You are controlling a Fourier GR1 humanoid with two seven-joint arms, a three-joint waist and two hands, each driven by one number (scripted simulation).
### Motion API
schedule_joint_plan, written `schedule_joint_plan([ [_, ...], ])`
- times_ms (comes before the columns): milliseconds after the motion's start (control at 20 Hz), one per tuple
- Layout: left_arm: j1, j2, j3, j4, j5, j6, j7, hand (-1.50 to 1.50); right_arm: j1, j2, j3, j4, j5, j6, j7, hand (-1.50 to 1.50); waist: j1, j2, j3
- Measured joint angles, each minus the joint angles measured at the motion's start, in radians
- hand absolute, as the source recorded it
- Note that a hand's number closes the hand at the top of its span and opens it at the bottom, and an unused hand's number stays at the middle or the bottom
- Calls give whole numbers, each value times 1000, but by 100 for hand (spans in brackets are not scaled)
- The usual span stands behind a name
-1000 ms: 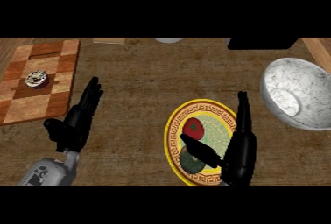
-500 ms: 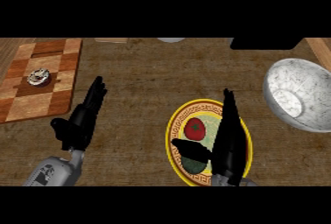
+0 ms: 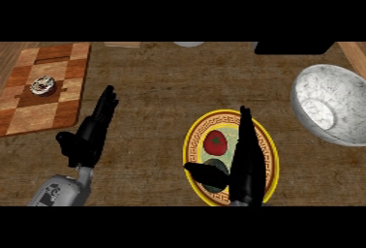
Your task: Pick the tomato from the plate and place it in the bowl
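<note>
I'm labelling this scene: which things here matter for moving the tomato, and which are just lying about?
Job in hand: red round tomato, yellow-rimmed patterned plate, white marbled bowl, right hand.
Lying about: checkered wooden board, small pale round item on it, resting left hand.

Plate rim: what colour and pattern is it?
The plate has a yellow rim with a dark key-pattern band, best seen in the head view.

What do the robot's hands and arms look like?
The left hand and the right hand are black all over, with long thin fingers and a shorter, thicker thumb. Behind the left hand is a rounded, light grey forearm with what looks like a small dark marking. The right one's forearm is out of view. No cables or sleeves show.
</note>
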Motion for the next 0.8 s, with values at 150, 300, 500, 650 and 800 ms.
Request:
schedule_joint_plan([
  [150, -3, -6, 9, -24, -18, -3, 26, 0, 48, 0, 9, -24, -14, -36, -43, -150, -1, 0, 0],
  [300, 20, -3, 28, -46, -28, -21, 33, 0, 63, 1, 25, -29, -20, -70, -68, -150, 0, 0, 0],
  [500, 18, -19, 45, -42, -46, -37, 40, 0, 80, 0, 46, -31, -37, -114, -90, -150, 0, 0, 0],
  [650, 37, -31, 45, -57, -64, -39, 45, 0, 74, 1, 43, -5, -73, -153, -100, -150, 1, 0, 0],
  [800, 26, -35, 67, -45, -62, -60, 48, 0, 45, 1, 61, 53, -108, -202, -94, -150, 2, 1, 0],
])
